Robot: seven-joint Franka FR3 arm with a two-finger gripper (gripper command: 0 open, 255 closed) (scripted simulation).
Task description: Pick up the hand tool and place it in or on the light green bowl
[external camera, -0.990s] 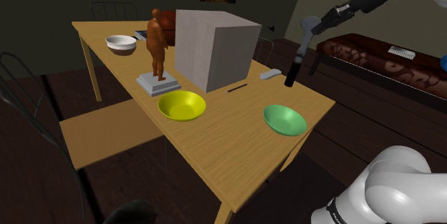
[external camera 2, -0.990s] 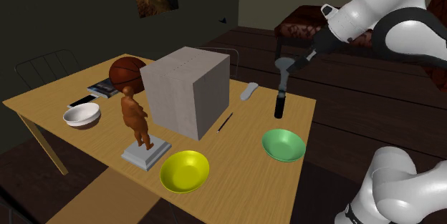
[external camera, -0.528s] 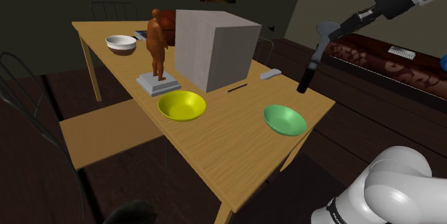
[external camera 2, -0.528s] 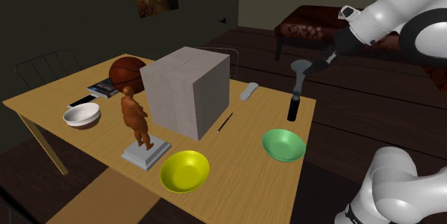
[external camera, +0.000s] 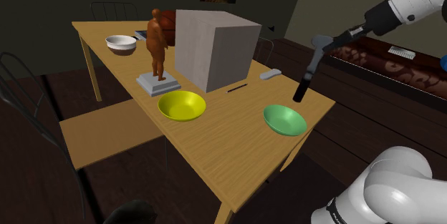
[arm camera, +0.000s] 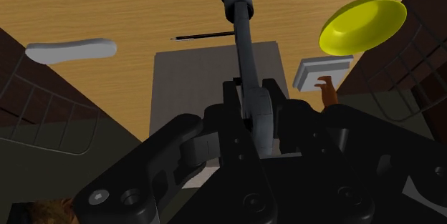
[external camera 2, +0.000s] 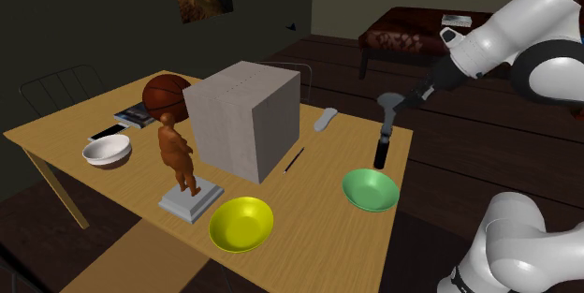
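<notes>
Arm: I see its white links bulk at the lower right of the shoulder view, the forearm reaching in from the upper right.
Gripper (arm camera: 254, 112): the claw is clamped on the grey head end of the hand tool; in the shoulder view it sits at (external camera: 337, 41), in the second exterior view at (external camera 2: 412, 97).
Hand tool (external camera: 309, 69): hammer-like, hanging head up with its black grip downward (external camera 2: 382, 141) (arm camera: 242, 36). Its lower end is close by the light green bowl, not in it. I cannot tell whether it clears the tabletop.
Light green bowl (external camera: 284, 119): upright near the table's edge (external camera 2: 371, 189).
Yellow bowl (external camera: 181, 105): on the same table (external camera: 229, 140), well apart from the green one (external camera 2: 241, 224) (arm camera: 362, 23).
Pen (external camera: 237, 86): thin, dark, lying flat just beside the grey box (external camera 2: 294, 159) (arm camera: 203, 36).
Grey flat piece (external camera: 270, 74): lying past the pen (external camera 2: 326, 118) (arm camera: 70, 49).
Grey box (external camera: 215, 47): large, mid-table (external camera 2: 245, 118).
Brown figurine (external camera: 157, 47): upright on a grey plinth beside the box (external camera 2: 176, 155).
White bowl (external camera: 121, 42): at the far end (external camera 2: 106, 152).
Basketball (external camera 2: 167, 93): behind the box.
</notes>
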